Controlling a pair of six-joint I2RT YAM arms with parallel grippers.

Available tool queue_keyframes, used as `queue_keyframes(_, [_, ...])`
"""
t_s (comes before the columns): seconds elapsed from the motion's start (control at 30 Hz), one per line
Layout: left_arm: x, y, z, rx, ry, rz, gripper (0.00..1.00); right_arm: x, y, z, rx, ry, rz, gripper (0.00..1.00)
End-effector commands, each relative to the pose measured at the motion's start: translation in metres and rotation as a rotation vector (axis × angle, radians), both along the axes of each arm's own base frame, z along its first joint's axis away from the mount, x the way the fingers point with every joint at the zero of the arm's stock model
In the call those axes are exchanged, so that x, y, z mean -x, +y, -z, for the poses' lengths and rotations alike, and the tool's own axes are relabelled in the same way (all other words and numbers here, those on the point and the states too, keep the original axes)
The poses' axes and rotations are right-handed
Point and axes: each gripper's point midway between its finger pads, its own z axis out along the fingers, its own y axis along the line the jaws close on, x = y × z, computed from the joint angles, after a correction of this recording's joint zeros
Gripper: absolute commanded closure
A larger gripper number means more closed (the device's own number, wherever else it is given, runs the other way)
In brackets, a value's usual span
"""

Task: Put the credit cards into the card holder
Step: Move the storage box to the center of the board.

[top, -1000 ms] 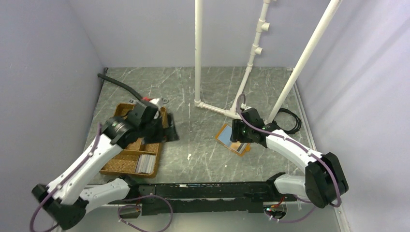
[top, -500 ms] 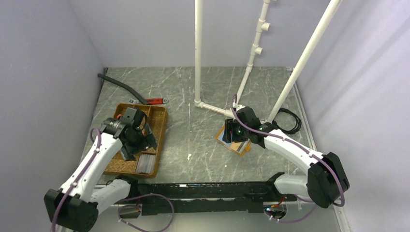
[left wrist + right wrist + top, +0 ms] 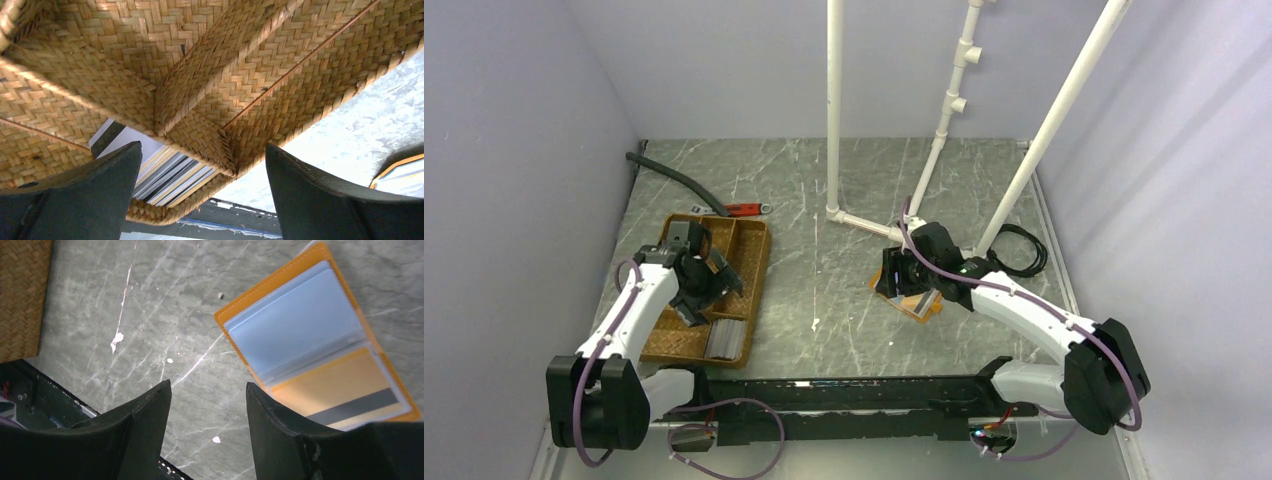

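The card holder [image 3: 320,342] lies open on the grey table, an orange sleeve with a light blue card in its upper pocket and a yellow card with a grey stripe in its lower one. My right gripper [image 3: 207,390] hovers open just to its left, with bare table between the fingers. From above, the right gripper [image 3: 895,274] covers most of the card holder [image 3: 921,308]. A stack of credit cards [image 3: 165,172] stands on edge in the woven tray's near compartment [image 3: 727,338]. My left gripper [image 3: 202,165] is wide open and empty above the tray [image 3: 707,292].
The brown woven divided tray [image 3: 749,262] sits at the left. Behind it lie a black hose [image 3: 674,178] and a red-handled tool [image 3: 742,209]. A white pipe frame [image 3: 834,110] rises at the back centre. A black cable [image 3: 1024,250] coils at the right.
My left arm has drawn back to the left and now sits over the tray's middle. The right gripper has shifted slightly left over the card holder.
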Motion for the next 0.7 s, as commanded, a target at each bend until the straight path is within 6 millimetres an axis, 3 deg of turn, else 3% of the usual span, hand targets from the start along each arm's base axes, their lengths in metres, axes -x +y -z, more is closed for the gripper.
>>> queue_keyframes(0.0, [-0.018,0.002,0.007,0.005,-0.066,-0.059,0.07,-0.007,0.022,-0.013,-0.047,-0.040,-0.039,0.41])
queue_keyframes(0.23, [-0.037,0.002,0.006,0.019,-0.118,-0.123,0.47,-0.008,0.025,-0.011,-0.045,-0.040,-0.033,0.41])
queue_keyframes(0.37, [-0.053,-0.013,0.007,0.107,-0.143,-0.143,0.60,-0.005,0.026,-0.005,-0.045,-0.025,-0.029,0.41])
queue_keyframes(0.57, [-0.081,-0.020,0.002,0.140,-0.172,-0.121,0.60,-0.005,0.026,-0.001,-0.037,-0.020,-0.026,0.41])
queue_keyframes(0.6, [-0.082,-0.019,-0.002,0.132,-0.170,-0.100,0.57,-0.004,0.026,0.000,-0.034,-0.018,-0.026,0.41])
queue_keyframes(0.67, [-0.082,-0.017,-0.009,0.114,-0.178,-0.057,0.39,-0.003,0.026,0.002,-0.028,-0.016,-0.027,0.41])
